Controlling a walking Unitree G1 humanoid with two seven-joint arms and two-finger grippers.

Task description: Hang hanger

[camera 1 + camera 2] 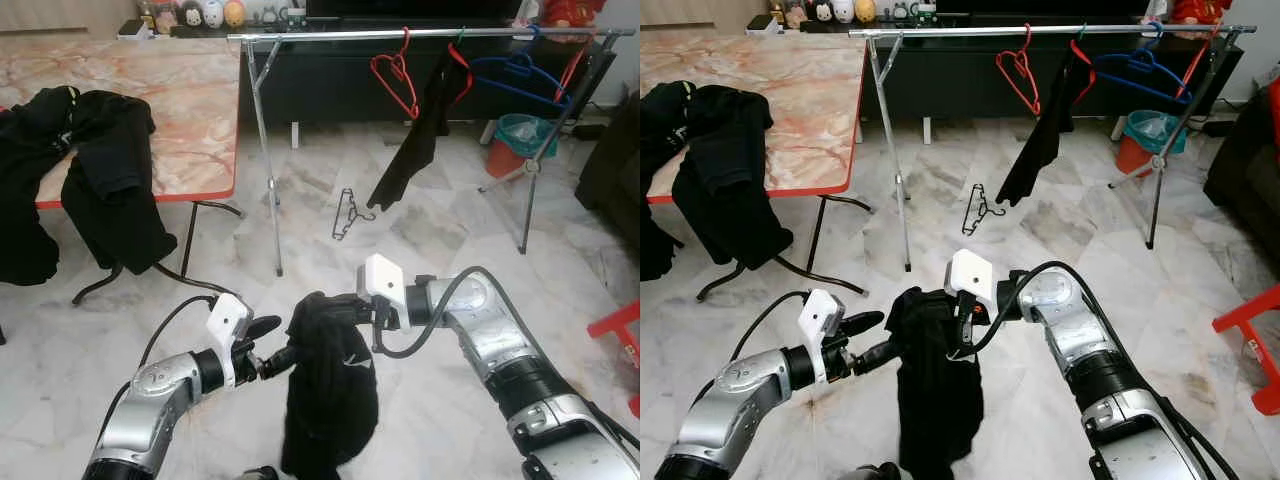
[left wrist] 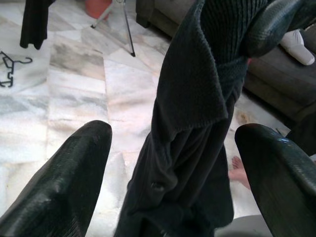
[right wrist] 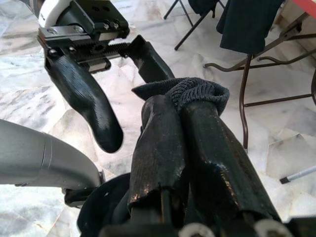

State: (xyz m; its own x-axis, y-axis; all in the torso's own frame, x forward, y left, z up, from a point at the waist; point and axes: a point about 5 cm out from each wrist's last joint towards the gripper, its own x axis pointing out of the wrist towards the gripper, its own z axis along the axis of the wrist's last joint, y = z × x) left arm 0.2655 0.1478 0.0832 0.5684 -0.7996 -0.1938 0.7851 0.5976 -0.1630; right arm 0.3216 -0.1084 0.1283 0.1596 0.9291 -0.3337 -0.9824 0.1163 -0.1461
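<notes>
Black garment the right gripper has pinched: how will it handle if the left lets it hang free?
Likely floppy: the black garment drapes straight down from the right gripper in folds. Probably not slippery, since its ribbed knit edge bunches between the shut fingers. The left gripper is open beside it, so it may swing.

- One metal drying rack stands on the floor.
- Three red hangers hang on its rail: two bare, one carrying a black garment.
- One blue hanger hangs near the rail's right end.
- One black hanger lies on the floor.
- One black garment is held by the right gripper.
- One table carries a heap of black clothes over its front edge.
- One red bin with a teal liner.
</notes>
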